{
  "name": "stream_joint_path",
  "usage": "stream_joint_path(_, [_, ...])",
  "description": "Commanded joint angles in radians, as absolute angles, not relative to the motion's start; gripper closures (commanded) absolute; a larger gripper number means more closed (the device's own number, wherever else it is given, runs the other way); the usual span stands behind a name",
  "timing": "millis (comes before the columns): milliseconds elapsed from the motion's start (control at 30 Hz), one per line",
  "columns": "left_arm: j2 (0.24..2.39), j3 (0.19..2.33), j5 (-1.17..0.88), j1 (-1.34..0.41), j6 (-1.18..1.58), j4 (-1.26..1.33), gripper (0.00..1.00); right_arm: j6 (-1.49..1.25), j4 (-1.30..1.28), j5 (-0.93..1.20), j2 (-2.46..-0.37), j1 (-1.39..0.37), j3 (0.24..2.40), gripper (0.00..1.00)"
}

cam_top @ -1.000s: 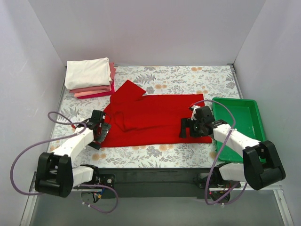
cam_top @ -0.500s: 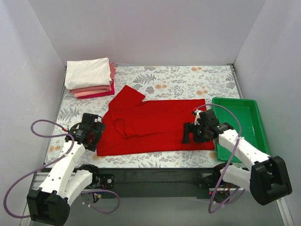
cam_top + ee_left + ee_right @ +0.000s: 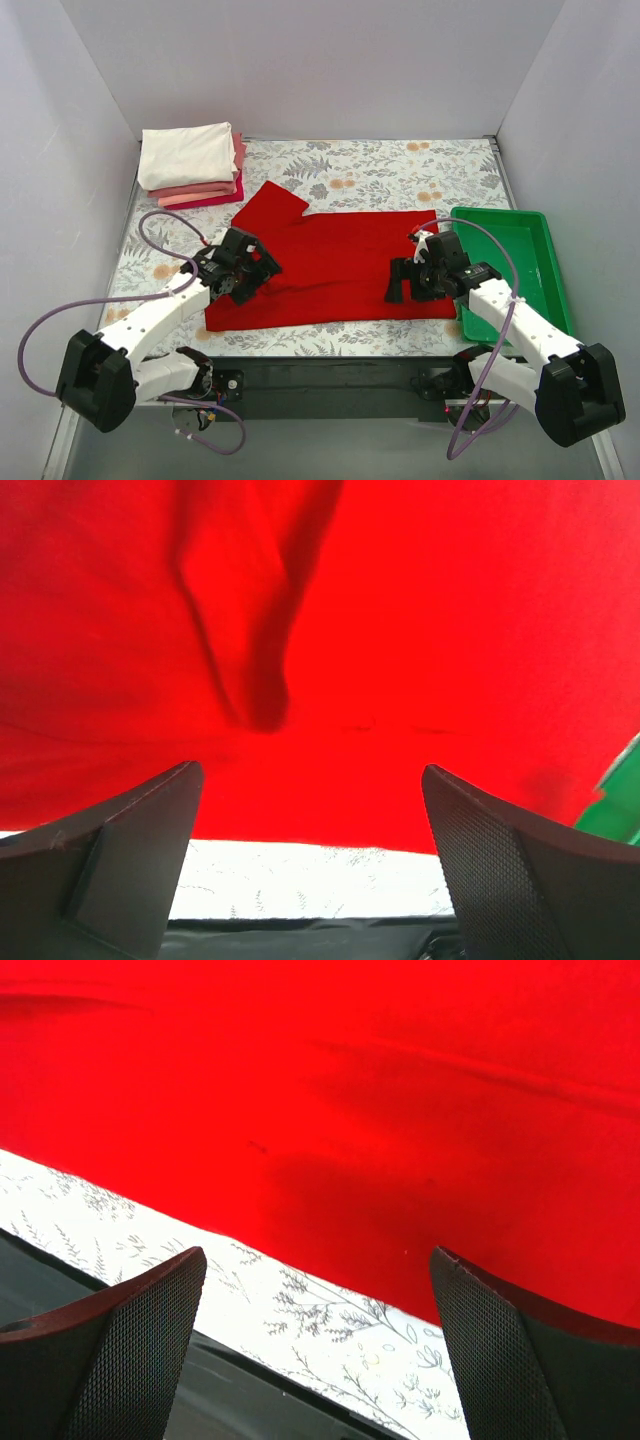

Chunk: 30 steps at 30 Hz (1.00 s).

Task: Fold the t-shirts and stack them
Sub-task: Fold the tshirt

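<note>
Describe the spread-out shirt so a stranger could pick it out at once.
Start at the floral-covered table; in its middle, between the green tray on the right and the folded stack in the far left corner, lies the red t-shirt. It alone is spread out and bright red; the stacked ones are folded, white and pink.

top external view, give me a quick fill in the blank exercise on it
The spread-out t-shirt is ____.
The top shirt of the folded stack in the far left corner is ____.
The tray on the right is ____.
The left gripper and right gripper both have jaws that stand ____.
Missing words: red; white; green; open.
</note>
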State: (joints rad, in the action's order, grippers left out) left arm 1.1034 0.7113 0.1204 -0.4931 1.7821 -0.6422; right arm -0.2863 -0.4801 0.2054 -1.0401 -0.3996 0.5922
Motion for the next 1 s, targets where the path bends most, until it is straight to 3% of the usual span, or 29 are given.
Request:
stream_joint_path(0, [1.153, 0.713, 0.133, -0.543, 1.805, -0.621, 0.14, -0.299, -0.486, 0.203, -1.037, -0.403, 0.581, 0.02])
stream_joint_path(167, [1.210, 0.703, 0.209, -0.555, 1.819, -0.646, 0.21, -0.308, -0.483, 0.189, -1.043, -0.402, 0.572, 0.02])
stream_joint_path(367, [1.281, 0.704, 0.199, -0.563, 1.810, -0.621, 0.44, -0.313, -0.483, 0.181, -1.054, -0.403, 0.558, 0.02])
stream_joint_path(767, [1.336, 0.722, 0.227, -0.563, 1.830, -0.585, 0.74, -0.313, -0.483, 0.170, -1.052, -0.402, 0.557, 0.02])
stream_joint_path(900, [1.380, 0.744, 0.222, -0.565, 1.825, -0.578, 1.00, -0.310, -0.485, 0.166, -1.051, -0.402, 0.555, 0.02])
stream_joint_path(967, [1.408, 0.756, 0.212, -0.563, 1.816, -0.577, 1.00, -0.310, -0.483, 0.167, -1.049, -0.403, 0.557, 0.02])
